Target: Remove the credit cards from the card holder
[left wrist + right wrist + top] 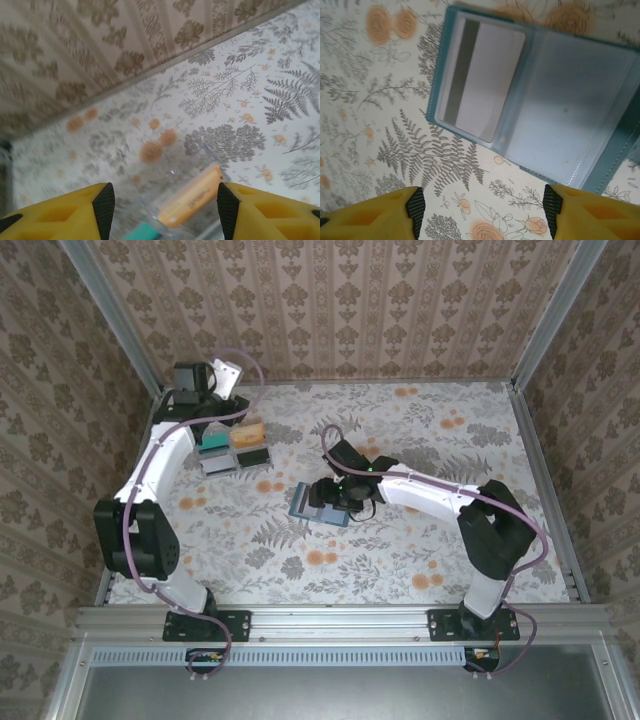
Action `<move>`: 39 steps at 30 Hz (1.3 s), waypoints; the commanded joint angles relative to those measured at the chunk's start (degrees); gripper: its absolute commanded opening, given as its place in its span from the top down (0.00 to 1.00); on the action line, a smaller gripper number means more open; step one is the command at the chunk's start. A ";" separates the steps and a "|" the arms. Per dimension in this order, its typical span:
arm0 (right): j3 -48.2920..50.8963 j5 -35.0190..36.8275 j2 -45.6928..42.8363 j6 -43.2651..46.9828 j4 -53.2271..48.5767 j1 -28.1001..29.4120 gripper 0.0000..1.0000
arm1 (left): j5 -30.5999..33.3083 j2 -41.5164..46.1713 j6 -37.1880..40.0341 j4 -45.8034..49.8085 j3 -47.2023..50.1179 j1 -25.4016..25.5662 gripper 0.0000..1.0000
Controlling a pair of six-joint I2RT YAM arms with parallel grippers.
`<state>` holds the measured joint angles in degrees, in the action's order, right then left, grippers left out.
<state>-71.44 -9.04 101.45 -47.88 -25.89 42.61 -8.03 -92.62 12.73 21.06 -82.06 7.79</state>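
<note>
The right tool (pixel 484 207) is plainly the nearer one. It hangs over the card holder (pixel 555 105), which lies spread open and flat near the middle of the tabletop (pixel 420 540). Its fingers stand apart with nothing between them.

In the right wrist view the holder sits just ahead of the fingertips. A pale grey card (pixel 485 85) with a dark stripe sits in the pocket on the holder's left half, and the other half looks empty. The card's long axis runs away from the tool, leaning a little to the right, so the fingers would close across its short width. Its near short edge is the closest part to them. I would judge that the coming move turns on getting a fingertip to that card through the clear pocket.

The left tool (pixel 222 420) is well apart, up toward the far left corner of the tabletop. Its fingers are spread and grasp nothing. An orange card (pixel 192 197) and a teal card (pixel 142 232) lie beneath it, in a separate clear divided case on the tabletop
</note>
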 commanded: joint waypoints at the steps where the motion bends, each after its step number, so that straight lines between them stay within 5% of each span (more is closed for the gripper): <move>1: 2.19 2.76 2.08 -7.19 0.20 0.17 0.36 | 2.80 2.93 -22.37 1.28 4.14 0.02 0.41; 5: 3.90 5.65 3.42 -10.39 0.07 0.03 0.39 | 0.31 4.54 -32.93 3.91 9.68 1.11 0.40; 17: 5.66 4.30 4.46 -9.23 4.10 -1.81 0.47 | -5.43 5.01 -39.28 4.52 19.78 13.55 0.44; 27: 3.79 4.94 6.60 -6.99 0.91 -2.71 0.53 | -8.09 -4.71 -43.13 3.81 20.22 20.82 0.62; 39: 3.78 1.77 7.23 -4.43 4.42 -3.33 0.69 | -7.22 -10.88 -46.73 4.50 22.29 22.88 0.80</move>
<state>-66.85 -5.61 107.55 -53.65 -22.52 39.57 -15.05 -102.19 -32.47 24.60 -61.23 30.04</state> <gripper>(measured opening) 0.314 0.202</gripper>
